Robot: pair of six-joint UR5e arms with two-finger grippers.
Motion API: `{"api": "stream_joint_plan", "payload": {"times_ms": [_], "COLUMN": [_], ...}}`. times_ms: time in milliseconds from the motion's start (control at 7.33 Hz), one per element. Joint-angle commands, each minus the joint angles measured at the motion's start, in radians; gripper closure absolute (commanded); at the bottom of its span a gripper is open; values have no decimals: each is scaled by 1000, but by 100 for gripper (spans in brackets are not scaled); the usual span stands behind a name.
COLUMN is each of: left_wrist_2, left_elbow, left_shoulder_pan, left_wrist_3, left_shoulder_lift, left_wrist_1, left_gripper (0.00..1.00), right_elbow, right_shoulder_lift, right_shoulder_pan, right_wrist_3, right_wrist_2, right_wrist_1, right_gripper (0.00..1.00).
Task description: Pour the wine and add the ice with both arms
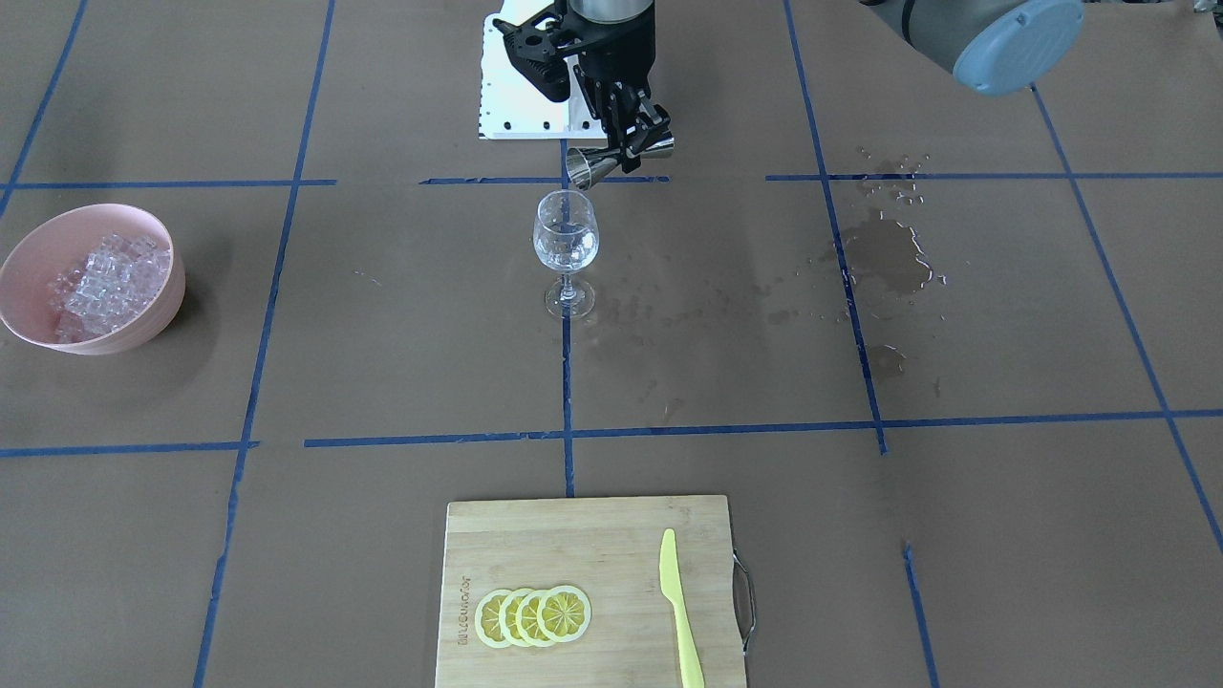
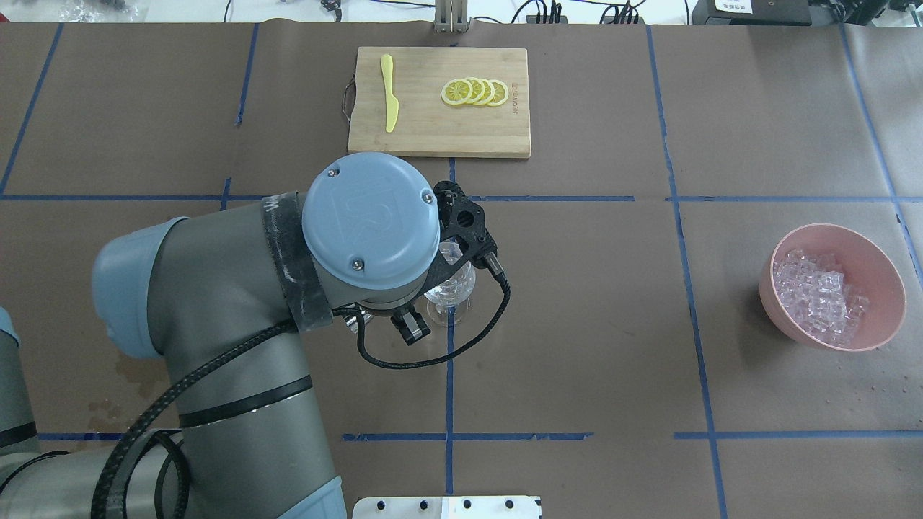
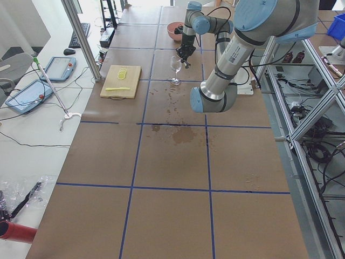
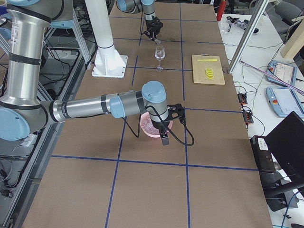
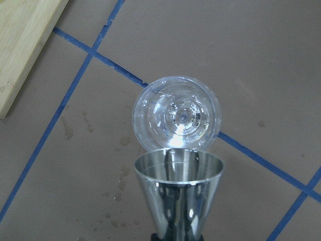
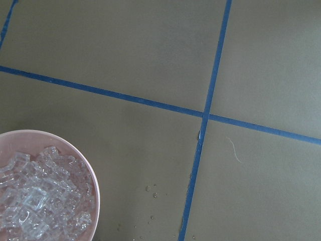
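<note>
step: wine pour | left gripper [image 1: 632, 145] clenched on jigger [image 1: 600, 164], tipped at wine glass [image 1: 566, 239] rim; wine not discernible | right gripper [image 4: 156, 126] over ice [image 1: 105, 277] in pink bowl [image 1: 158, 320]; finger state: cannot tell | next: probably righting jigger; gripping one ice cube

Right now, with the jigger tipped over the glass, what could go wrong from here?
1. The left hand holds the jigger tilted, its mouth above the edge of the wine glass rather than its middle; liquid might run down the outside. Wet stains already mark the table.
2. The jigger hangs close to the rim; a small downward move could knock the stemmed glass over.
</note>
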Motion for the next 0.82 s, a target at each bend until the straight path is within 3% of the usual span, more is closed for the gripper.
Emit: {"api": "stream_joint_plan", "payload": {"times_ms": [0, 682], "left_wrist_2": [0, 2], "left_elbow": [0, 18], "left_shoulder_pan": [0, 1], "left_wrist_3": [0, 0], "left_shoulder_lift": [0, 0], "left_wrist_1": [0, 17], "left_gripper": [100, 100], "right_elbow": [-1, -2], "right_shoulder_lift": [0, 0], "right_shoulder_pan": [-1, -1], "right_wrist_3": [0, 0], "right_wrist_2": [0, 0], "right_wrist_1": [0, 0], "right_gripper": [0, 0]}}
